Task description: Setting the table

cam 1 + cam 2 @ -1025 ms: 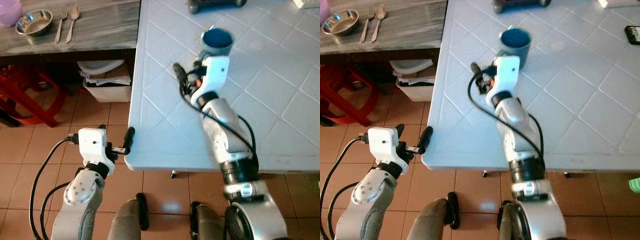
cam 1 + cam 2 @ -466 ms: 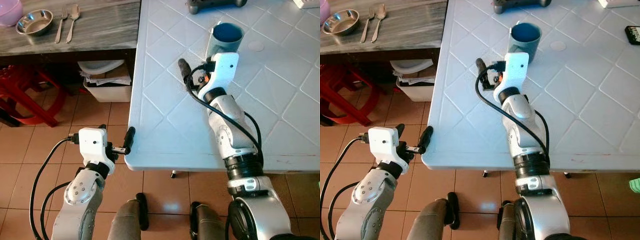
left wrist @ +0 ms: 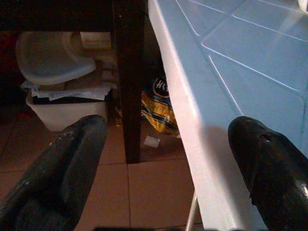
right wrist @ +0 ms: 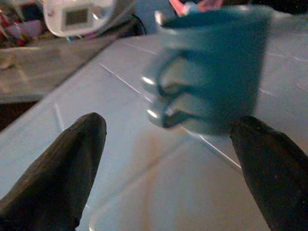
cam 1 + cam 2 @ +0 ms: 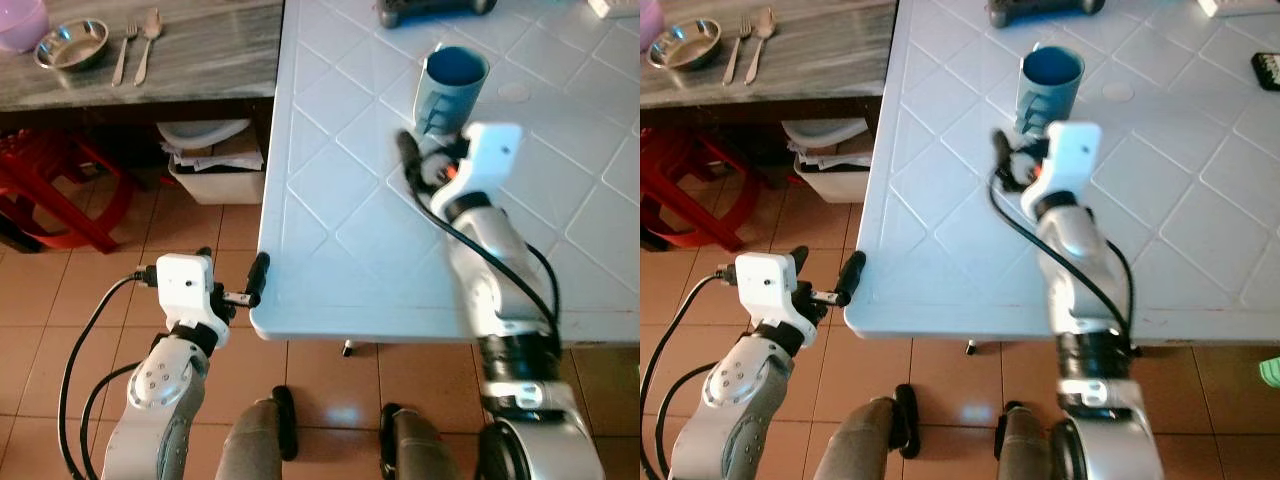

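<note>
Home dining area. White plastic table (image 5: 330, 190) on terracotta floor tiles (image 5: 60, 300), blue mug (image 5: 452, 88) on top. Side counter (image 5: 190, 60) holds steel bowl (image 5: 70, 44), fork (image 5: 125, 50), spoon (image 5: 147, 40); red stool (image 5: 50, 190) below.

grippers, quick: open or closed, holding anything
Left gripper: open, holding nothing, at the table corner.
Right gripper: open, holding nothing, just short of the blue mug.

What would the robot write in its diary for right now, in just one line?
step: setting table | blue mug upright on white table | right gripper open, near mug, not touching | left gripper open at table edge
</note>
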Tool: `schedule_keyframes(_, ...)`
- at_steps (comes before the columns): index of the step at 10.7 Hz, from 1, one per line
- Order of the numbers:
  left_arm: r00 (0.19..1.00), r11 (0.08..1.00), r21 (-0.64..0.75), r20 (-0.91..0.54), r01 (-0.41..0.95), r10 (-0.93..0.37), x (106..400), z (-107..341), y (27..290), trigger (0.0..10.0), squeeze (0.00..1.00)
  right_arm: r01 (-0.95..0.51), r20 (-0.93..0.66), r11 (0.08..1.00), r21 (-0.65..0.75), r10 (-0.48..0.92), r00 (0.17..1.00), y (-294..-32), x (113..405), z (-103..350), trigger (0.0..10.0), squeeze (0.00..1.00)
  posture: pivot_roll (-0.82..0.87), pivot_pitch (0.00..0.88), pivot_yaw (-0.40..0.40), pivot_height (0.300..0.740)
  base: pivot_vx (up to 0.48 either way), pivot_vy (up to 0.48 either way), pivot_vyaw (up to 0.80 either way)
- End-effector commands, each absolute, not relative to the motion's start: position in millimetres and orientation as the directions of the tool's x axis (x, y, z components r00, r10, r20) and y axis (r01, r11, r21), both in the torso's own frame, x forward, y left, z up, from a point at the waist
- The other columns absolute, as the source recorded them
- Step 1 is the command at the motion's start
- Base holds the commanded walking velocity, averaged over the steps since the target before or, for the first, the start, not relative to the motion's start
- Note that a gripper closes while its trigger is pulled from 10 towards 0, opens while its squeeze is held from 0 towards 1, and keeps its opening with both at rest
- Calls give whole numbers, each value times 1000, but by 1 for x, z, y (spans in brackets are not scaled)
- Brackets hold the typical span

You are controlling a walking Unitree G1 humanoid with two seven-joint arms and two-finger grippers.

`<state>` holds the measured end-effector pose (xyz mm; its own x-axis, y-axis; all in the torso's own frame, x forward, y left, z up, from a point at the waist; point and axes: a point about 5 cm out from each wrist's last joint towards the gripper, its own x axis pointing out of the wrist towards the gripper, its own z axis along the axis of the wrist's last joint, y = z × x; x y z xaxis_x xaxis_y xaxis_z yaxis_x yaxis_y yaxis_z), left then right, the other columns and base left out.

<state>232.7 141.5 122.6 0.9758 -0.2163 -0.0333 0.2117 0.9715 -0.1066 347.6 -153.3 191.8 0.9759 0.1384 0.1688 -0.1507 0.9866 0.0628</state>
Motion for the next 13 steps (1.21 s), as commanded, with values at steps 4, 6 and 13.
schedule_keyframes(4, 974, 973, -100, -59, 210, -217, 230, 117, 144, 10000, 0, -112, 169, 994, 21, 107, 980, -144, 351, 194, 10000, 867, 83, 262, 110, 740, 0, 0, 0)
schedule_keyframes(6, 973, 971, -104, -62, 214, -221, 228, 117, 144, 10000, 0, -97, 179, 995, 20, 92, 980, -137, 359, 199, 10000, 0, 88, 270, 111, 740, 0, 0, 0)
schedule_keyframes(13, 962, 959, -134, -81, 248, -260, 217, 116, 139, 10000, 0, -70, 224, 997, 28, 62, 973, -125, 377, 216, 10000, 0, 103, 313, 118, 740, 0, 0, 0)
